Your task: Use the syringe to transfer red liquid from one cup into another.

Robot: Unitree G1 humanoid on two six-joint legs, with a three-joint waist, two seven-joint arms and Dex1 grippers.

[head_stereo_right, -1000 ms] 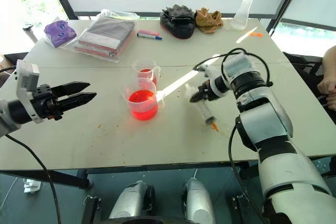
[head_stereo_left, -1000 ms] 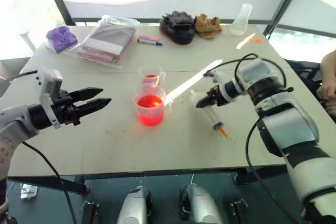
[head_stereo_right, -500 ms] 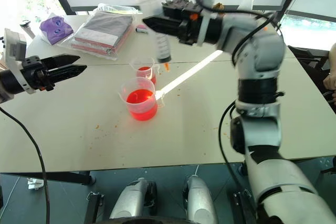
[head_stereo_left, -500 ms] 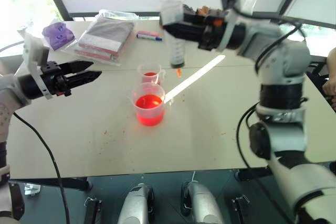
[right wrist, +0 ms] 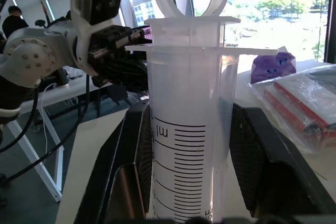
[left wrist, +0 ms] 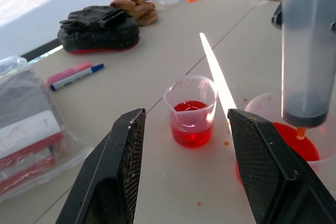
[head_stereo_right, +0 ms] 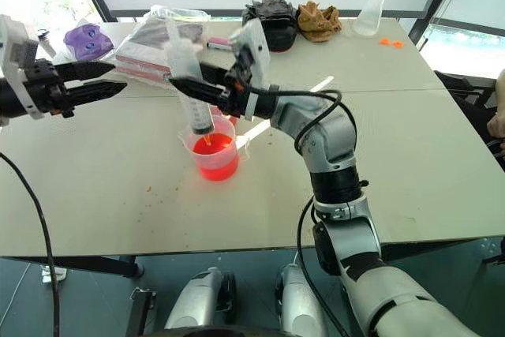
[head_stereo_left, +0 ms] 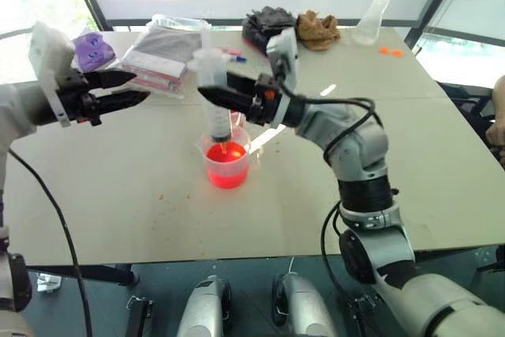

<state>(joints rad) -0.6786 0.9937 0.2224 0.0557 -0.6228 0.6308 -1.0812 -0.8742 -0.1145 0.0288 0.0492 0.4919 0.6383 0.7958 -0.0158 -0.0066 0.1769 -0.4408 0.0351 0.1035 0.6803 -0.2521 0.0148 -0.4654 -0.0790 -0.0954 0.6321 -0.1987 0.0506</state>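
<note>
Worktop [head_stereo_left: 379,155], pale and flat, carries all items. At its far edge lie a bagged stack of books [head_stereo_left: 162,57], a black glove [head_stereo_left: 268,25], a brown glove [head_stereo_left: 318,28], a clear conical flask [head_stereo_left: 369,19], a purple object [head_stereo_left: 93,50] and two markers [left wrist: 73,74].

The right claw [head_stereo_left: 211,94] reaches across the middle of the worktop and is clenched on the syringe [head_stereo_left: 215,100], gripping its barrel. The syringe stands upright, plunger ring at the top, with its orange tip [head_stereo_right: 206,140] pointing down just above the red liquid [head_stereo_left: 226,153] inside the larger beaker [head_stereo_left: 227,165]. Whether the tip touches the liquid cannot be told.

The left claw [head_stereo_left: 130,91] hangs above the left part of the worktop, well apart from the cups, released, with both fingers [left wrist: 118,182] spread wide and nothing between them.

The smaller cup [left wrist: 190,109] stands just beyond the larger beaker, close beside it, and holds red liquid.
</note>
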